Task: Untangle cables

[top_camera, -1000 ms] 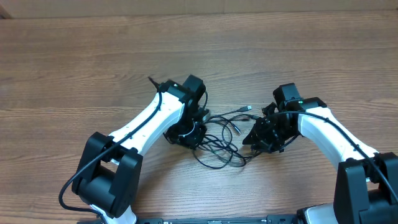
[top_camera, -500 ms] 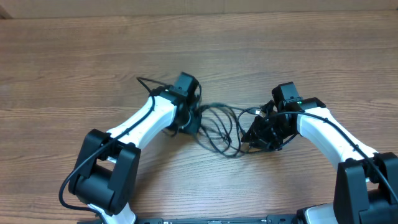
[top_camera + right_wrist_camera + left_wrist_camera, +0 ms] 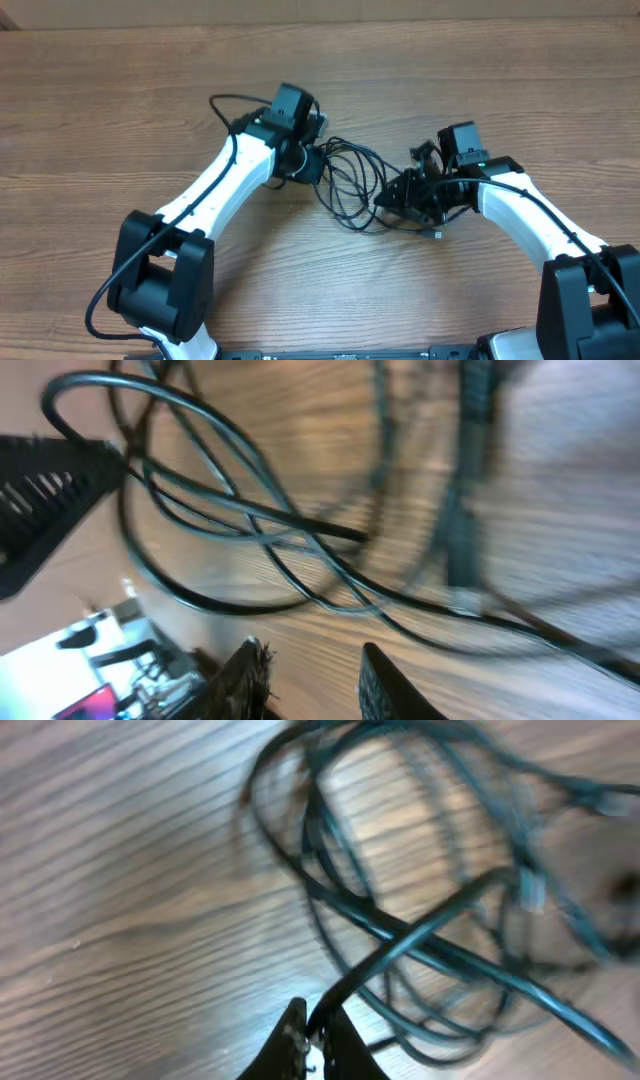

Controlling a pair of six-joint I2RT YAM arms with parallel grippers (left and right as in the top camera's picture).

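Observation:
The cables (image 3: 350, 185) are a tangle of thin black loops on the wooden table, lying between my two grippers. My left gripper (image 3: 312, 165) sits at the tangle's left edge. In the left wrist view it (image 3: 316, 1020) is shut on one black cable that runs up into the loops (image 3: 400, 935). At the right edge of the tangle is my right gripper (image 3: 397, 200). Its wrist view shows the gripper (image 3: 315, 675) open, bare wood between its fingers and the cables (image 3: 250, 515) just beyond the tips. A small silver-tipped plug (image 3: 437, 232) lies below the right gripper.
The wooden table (image 3: 120, 90) stretches all around the tangle. The left arm's own thicker black wire (image 3: 225, 103) arcs out beside its wrist. A dark ridged finger (image 3: 45, 490) shows at the left of the right wrist view, touching a cable loop.
My left gripper has moved away from me with a cable in it. The tangle has been dragged and stretched that way. The right gripper has shifted slightly left.

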